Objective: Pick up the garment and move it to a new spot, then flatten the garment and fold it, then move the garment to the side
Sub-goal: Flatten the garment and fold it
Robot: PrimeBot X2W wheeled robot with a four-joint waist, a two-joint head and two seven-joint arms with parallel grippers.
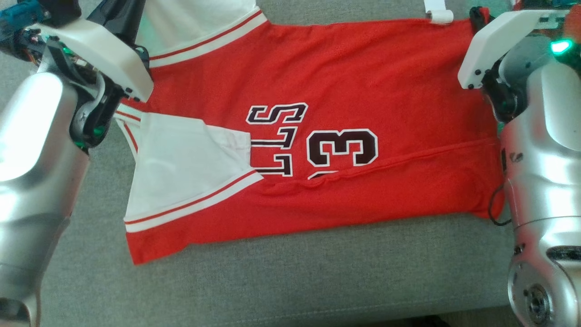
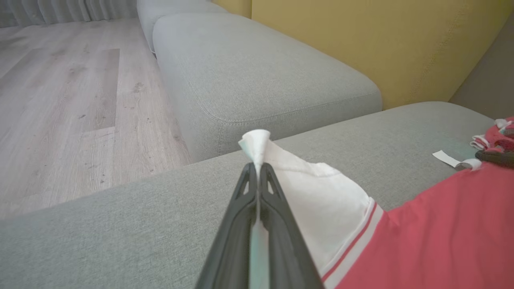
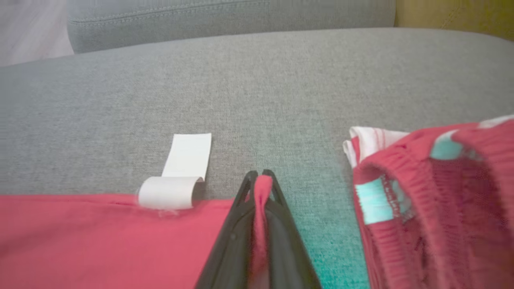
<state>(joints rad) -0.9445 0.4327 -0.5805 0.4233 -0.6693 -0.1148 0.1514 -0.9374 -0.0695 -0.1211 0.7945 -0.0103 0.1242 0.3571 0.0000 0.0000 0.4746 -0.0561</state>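
Red jersey [image 1: 345, 91], number 3 showing, spread flat on grey sofa cushion [image 1: 290, 281], near edge folded over. Left fingers [image 2: 241, 224] closed, pinching edge of white sleeve [image 2: 321, 200]. Right fingers [image 3: 229, 249] closed on fold of red hem. White label [image 3: 186, 160] just beside right fingers. Second red garment [image 3: 433, 208] bunched near their other side.

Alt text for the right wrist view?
The right gripper is shut on the edge of a red jersey lying on a grey cushion. A curled white label sticks out from the jersey's edge left of the gripper; a bunched red garment with an elastic band lies at right.
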